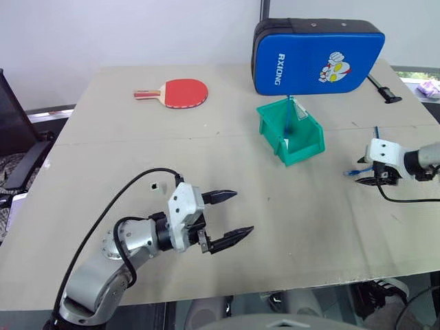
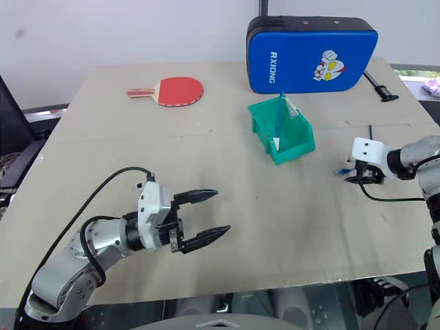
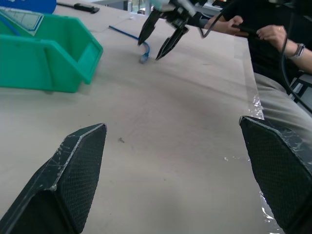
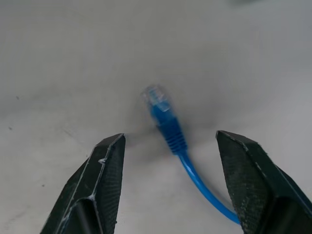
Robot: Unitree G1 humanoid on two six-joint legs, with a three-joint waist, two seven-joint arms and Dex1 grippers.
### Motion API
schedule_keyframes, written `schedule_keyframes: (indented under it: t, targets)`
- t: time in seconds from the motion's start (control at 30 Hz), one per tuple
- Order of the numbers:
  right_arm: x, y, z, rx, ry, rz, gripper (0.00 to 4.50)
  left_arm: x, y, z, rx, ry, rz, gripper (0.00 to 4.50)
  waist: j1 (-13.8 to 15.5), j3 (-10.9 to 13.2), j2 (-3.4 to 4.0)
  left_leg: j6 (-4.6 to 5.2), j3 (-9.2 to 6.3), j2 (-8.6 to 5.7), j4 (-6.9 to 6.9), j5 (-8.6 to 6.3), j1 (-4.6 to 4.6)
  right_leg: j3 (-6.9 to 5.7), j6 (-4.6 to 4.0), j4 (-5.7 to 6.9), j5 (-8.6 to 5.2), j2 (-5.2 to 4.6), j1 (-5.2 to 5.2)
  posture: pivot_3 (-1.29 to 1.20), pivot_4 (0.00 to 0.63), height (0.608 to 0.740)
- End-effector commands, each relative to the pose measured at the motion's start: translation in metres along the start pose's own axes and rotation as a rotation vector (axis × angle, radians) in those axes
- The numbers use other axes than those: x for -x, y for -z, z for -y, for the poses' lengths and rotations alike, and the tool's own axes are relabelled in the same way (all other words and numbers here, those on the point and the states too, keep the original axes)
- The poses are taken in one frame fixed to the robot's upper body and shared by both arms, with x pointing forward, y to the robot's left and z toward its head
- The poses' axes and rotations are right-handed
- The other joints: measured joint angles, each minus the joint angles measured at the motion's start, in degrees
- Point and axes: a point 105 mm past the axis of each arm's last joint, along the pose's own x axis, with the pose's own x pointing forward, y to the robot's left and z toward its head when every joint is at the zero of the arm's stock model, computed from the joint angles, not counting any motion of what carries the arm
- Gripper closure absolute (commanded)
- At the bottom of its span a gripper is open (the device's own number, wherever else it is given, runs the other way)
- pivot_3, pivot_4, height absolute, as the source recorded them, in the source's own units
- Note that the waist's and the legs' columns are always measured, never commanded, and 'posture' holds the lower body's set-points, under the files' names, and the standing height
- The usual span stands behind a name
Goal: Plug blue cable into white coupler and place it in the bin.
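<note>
Partly hidden blue cable (image 4: pixel 168 130) between spread right tool (image 4: pixel 170 183); left tool (image 1: pixel 230 216) spread.

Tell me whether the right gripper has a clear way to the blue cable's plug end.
Probably yes. The right gripper hangs right over the blue cable, open, a finger on each side of the plug end, only bare table below and nothing between them.

Left hand (image 3: pixel 173 175) hovers open over the counter (image 3: pixel 170 107); beyond it, the right hand (image 3: pixel 158 41) straddles the blue cable (image 3: pixel 141 46) near the bin (image 3: pixel 48 61).
</note>
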Motion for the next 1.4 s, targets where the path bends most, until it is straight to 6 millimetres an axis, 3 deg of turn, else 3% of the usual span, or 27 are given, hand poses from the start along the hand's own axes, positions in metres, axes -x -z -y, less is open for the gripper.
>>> schedule_keyframes:
  t: [0.03, 0.1, 0.13, 0.3, 0.43, 0.57, 0.7, 0.77, 0.87, 1.03, 1.17, 1.4]
  targets:
    - [-0.004, 0.001, 0.003, 0.000, -0.027, -0.016, 3.14, 0.005, -0.001, -0.002, -0.029, 0.005, 0.021, 0.00, 0.0, 0.0, -0.01, 0.00, 0.03, 0.01, 0.00, 0.00, 0.01, 0.02, 0.00, 0.00, 0.00, 0.00, 0.00, 0.00, 0.150, 0.740]
    - [-0.006, -0.001, 0.004, 0.000, -0.039, -0.013, 4.18, 0.007, 0.002, -0.003, -0.027, 0.001, 0.021, 0.00, 0.0, 0.0, -0.02, 0.00, 0.02, 0.02, 0.02, 0.00, 0.04, 0.02, -0.02, 0.00, 0.01, 0.00, 0.05, 0.00, 0.150, 0.740]
    - [-0.006, -0.001, 0.004, 0.002, -0.045, -0.011, 4.46, 0.007, 0.004, -0.003, -0.026, 0.000, 0.020, 0.00, -0.1, 0.0, -0.02, 0.00, 0.04, 0.04, 0.02, 0.00, 0.05, 0.04, -0.02, 0.00, 0.01, -0.01, 0.05, 0.00, 0.150, 0.740]
    - [-0.006, -0.024, -0.008, -0.021, -0.145, 0.093, 4.46, 0.010, 0.019, -0.008, -0.022, -0.046, -0.001, 0.00, 0.0, 0.0, -0.04, 0.00, 0.07, 0.13, 0.02, 0.00, 0.10, 0.08, -0.02, 0.02, 0.02, -0.02, 0.07, 0.00, 0.150, 0.740]
    - [-0.008, -0.071, -0.051, 0.020, -0.294, 0.143, 4.46, 0.010, 0.030, -0.021, -0.029, -0.091, -0.026, 0.00, 0.3, -0.1, 0.04, 0.00, -0.09, 0.31, 0.01, 0.00, 0.07, -0.05, -0.03, 0.18, 0.03, 0.01, 0.03, 0.00, 0.150, 0.740]
    - [-0.040, -0.131, -0.098, 0.077, -0.326, 0.191, 4.46, 0.006, 0.036, -0.033, -0.046, -0.083, -0.088, 0.00, 0.2, 0.0, 0.07, -0.01, -0.21, 0.43, 0.00, 0.00, -0.07, -0.18, 0.00, 0.28, 0.03, 0.10, -0.15, 0.00, 0.150, 0.740]
    - [-0.069, -0.154, -0.118, 0.144, -0.302, 0.184, 4.46, 0.001, 0.033, -0.040, -0.087, -0.028, -0.111, 0.00, 0.3, -0.1, -0.01, -0.02, -0.21, 0.44, 0.02, 0.00, -0.06, -0.20, 0.06, 0.32, -0.03, 0.15, -0.20, 0.00, 0.150, 0.740]
    - [-0.077, -0.162, -0.116, 0.146, -0.257, 0.206, 3.75, -0.003, 0.032, -0.043, -0.112, 0.001, -0.126, 0.00, 0.2, -0.2, -0.16, -0.03, -0.18, 0.42, 0.06, 0.01, -0.04, -0.20, 0.06, 0.31, -0.02, 0.15, -0.18, 0.00, 0.150, 0.740]
    - [-0.069, -0.164, -0.110, 0.089, -0.212, 0.267, 2.52, -0.012, 0.033, -0.046, -0.125, 0.030, -0.149, 0.00, 0.2, -0.2, -0.25, -0.04, -0.12, 0.41, 0.09, 0.02, -0.03, -0.15, 0.03, 0.29, 0.00, 0.14, -0.15, 0.00, 0.150, 0.740]
    - [-0.025, -0.165, -0.109, -0.014, -0.133, 0.488, 0.17, -0.030, 0.042, -0.051, -0.144, 0.076, -0.195, 0.00, 0.9, -0.2, -0.23, -0.04, -0.17, 0.36, 0.04, 0.01, -0.18, -0.16, -0.10, 0.25, 0.10, 0.13, -0.21, 0.00, 0.150, 0.740]
    - [0.007, -0.146, -0.120, -0.129, -0.059, 0.586, 0.17, -0.050, 0.045, -0.052, -0.147, 0.117, -0.200, 0.00, 1.7, -0.2, -0.22, -0.01, -0.21, 0.14, 0.02, -0.01, -0.33, -0.17, 0.11, 0.15, 0.19, 0.12, -0.31, 0.00, 0.150, 0.740]
    - [0.039, -0.097, -0.149, -0.229, 0.186, 0.536, 0.17, -0.083, 0.051, -0.061, -0.165, 0.164, -0.232, 0.00, 2.0, -0.2, -0.26, 0.02, -0.29, -0.03, 0.06, -0.02, -0.37, -0.20, 0.22, 0.11, -0.02, 0.03, -0.24, 0.00, 0.150, 0.740]
